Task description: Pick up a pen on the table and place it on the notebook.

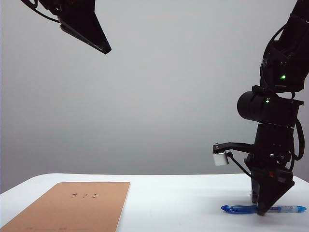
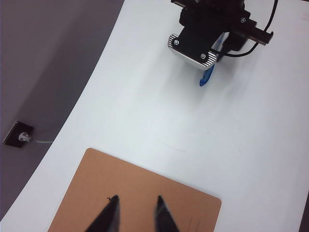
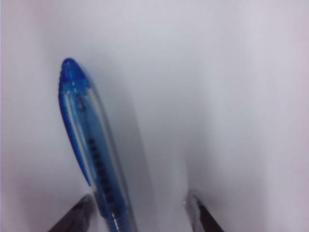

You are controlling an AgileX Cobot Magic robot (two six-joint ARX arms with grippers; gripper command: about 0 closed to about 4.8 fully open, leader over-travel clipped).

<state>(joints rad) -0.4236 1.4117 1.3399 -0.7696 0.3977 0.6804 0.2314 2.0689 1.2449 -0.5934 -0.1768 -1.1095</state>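
- While my right hand (image 3: 140, 212) straddles the pen (image 3: 89, 145) lying on the counter (image 1: 183, 193) at 4 o'clock, fingers apart, nothing is gripped.
- My left hand (image 2: 136, 215) hovers spread and empty above the notebook (image 1: 72, 205) at 8 o'clock.

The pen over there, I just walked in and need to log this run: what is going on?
The right hand is down at the table, its fingers either side of the blue pen, which lies flat, not yet lifted. The fingers are apart with a gap on one side, so no firm grip shows. The left hand hovers open high above the tan notebook, which lies bare on the table's left.
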